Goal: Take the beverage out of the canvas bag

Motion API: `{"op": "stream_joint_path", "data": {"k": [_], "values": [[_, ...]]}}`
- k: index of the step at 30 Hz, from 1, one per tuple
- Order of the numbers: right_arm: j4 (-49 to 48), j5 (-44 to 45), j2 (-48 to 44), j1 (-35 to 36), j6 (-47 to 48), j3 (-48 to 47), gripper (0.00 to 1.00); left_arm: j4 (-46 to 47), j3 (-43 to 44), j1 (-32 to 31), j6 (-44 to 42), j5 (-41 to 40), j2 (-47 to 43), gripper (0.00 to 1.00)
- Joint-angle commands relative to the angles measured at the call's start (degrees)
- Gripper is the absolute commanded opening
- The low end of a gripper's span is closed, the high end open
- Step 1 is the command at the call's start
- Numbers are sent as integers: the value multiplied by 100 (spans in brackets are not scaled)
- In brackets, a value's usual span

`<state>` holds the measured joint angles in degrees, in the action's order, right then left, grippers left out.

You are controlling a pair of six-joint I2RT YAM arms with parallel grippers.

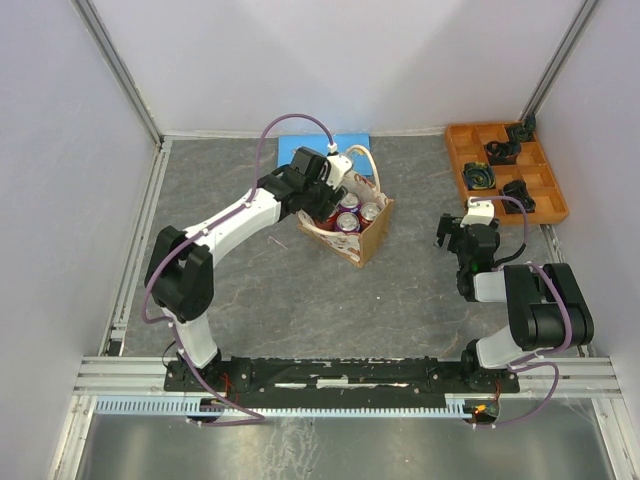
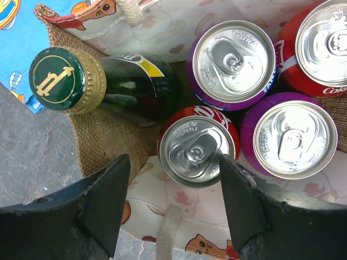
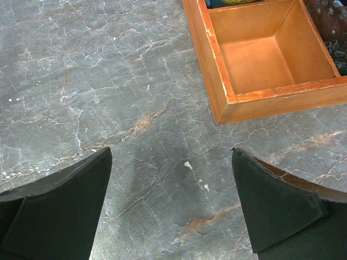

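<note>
Grey stone-look table [image 1: 420, 290], both arms bolted at 6 o'clock. Left arm [image 1: 230, 225] reaches up toward 12 over the bag. Right arm [image 1: 530, 305] is folded at 4 o'clock, doing nothing for the task.

Orange tray [image 1: 455, 165] at 1-2 o'clock, well apart from the bag. Flat blue rectangle [image 1: 300, 143] at 12, just behind the bag.

Canvas bag [image 1: 372, 236] stands upright just above table centre, mouth open, one cream handle [image 1: 368, 160] looping off its far side. The drinks are all inside it.

- Green glass bottle [image 2: 135, 81], tilted, gold-rimmed cap at 10 o'clock in the left wrist view.
- Four cans packed touching: two purple [image 2: 233, 59] [image 2: 293, 138], one red at 2 o'clock [image 2: 320, 43], and one red can [image 2: 198, 149] nearest the camera.

Left gripper [image 2: 173, 162] has its fingers spread wide and holds nothing. It hangs above the bag mouth with the near red can framed between them. Right gripper [image 3: 171, 154] is also spread and holding nothing, over bare table, with a tray corner at 1 o'clock.

Handling, as I judge it:
- Tabs are unopened, so the cans are probably full: fairly heavy, rigid, smooth and slippery, and they dent if over-squeezed.
- Take the near red can on the upper side wall below the rim. There's little finger room, with a purple can touching at 3 o'clock and the bag wall at 6.
- The bag is soft and light, so it may drag up or tip with the can.
- The bottle is fragile; grip it at the neck under the cap.
</note>
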<state>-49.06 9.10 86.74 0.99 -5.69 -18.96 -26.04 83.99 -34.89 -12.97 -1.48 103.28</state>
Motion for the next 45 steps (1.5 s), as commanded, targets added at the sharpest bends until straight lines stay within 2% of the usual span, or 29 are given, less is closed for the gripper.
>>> {"op": "stream_joint_path", "data": {"k": [1,8,10,12,13,17,45], "values": [[-190,-23,-17,-3,61,-125,99,91,79,6,96,-40,-342,74],[-192,-23,-17,-3,60,-126,99,81,135,9,91,321,-381,75],[-192,-23,-19,-3,60,-125,99,60,151,9,102,418,-409,80],[-192,-23,-23,-3,60,-125,99,53,152,9,128,505,-458,81],[-190,-23,-17,-2,64,-125,99,47,146,9,141,540,-485,86],[-191,-23,-23,-3,62,-125,99,48,57,9,146,512,-484,90],[-187,-23,-17,-2,61,-125,99,177,-24,5,178,688,612,89]]}}
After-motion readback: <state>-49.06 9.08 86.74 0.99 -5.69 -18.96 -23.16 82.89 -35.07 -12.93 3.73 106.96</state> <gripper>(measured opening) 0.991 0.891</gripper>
